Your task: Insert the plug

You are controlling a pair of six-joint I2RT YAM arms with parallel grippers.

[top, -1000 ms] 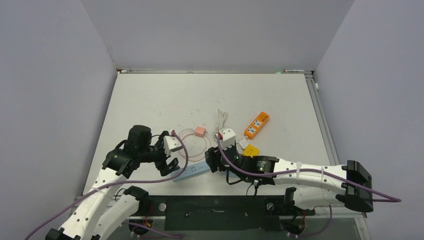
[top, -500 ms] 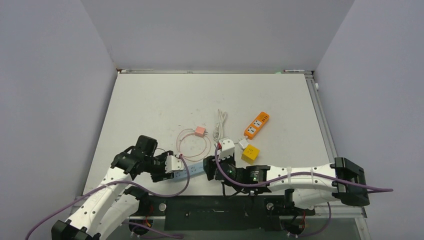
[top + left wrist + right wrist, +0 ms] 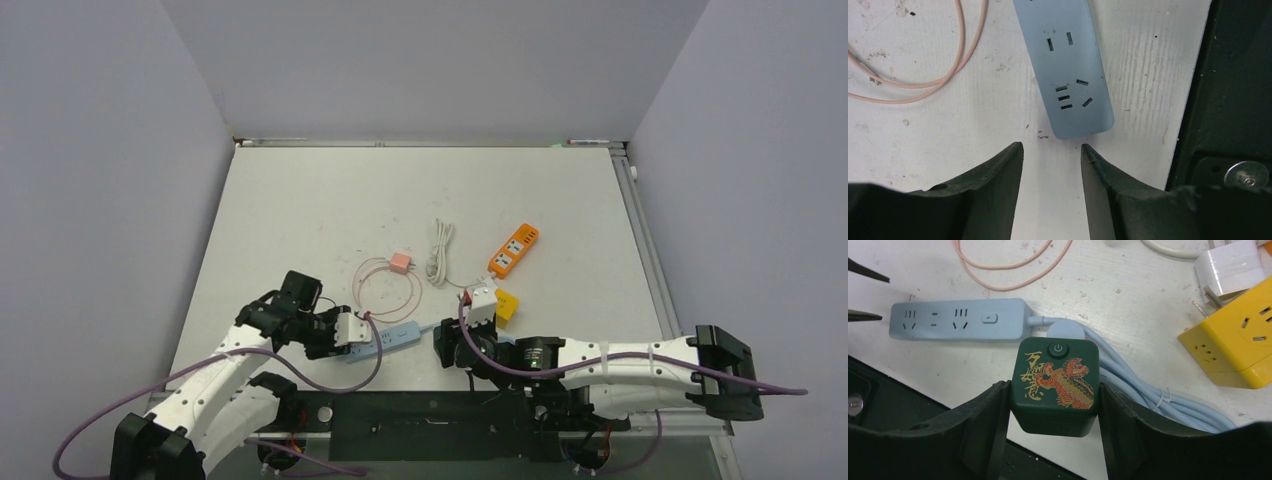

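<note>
The right gripper [image 3: 1054, 389] is clamped on a dark green cube-shaped plug [image 3: 1058, 371] that bears a gold and red dragon print and a round power button. Its two black fingers press against the cube's left and right sides at the lower middle of the right wrist view. In that view the plug sits over the cord end of a pale blue plastic power strip [image 3: 958, 320]. The strip lies flat on the white tabletop [image 3: 300, 210] across the upper left of the frame, sockets facing up. Whether the plug touches the strip cannot be told. The strip's bundled pale blue cord [image 3: 1153, 397] runs off to the lower right behind the plug.

The left gripper [image 3: 1051, 149] stands partly open and holds nothing. In the left wrist view bare table shows between the two dark fingers, and the strip's rounded end lies just beyond their tips, in the upper middle of the frame.

A thin pink cable loop [image 3: 923, 90] lies at the upper left of that view, and a black base plate [image 3: 1238, 90] fills its right edge.

At the right edge of the right wrist view sits a yellow cube socket [image 3: 1238, 347], with a white pronged plug [image 3: 1230, 265] just beside it above. Near the middle of the top view lie an orange power strip [image 3: 514, 250], a white bundled cord [image 3: 440, 252] and a small pink adapter [image 3: 400, 262].
</note>
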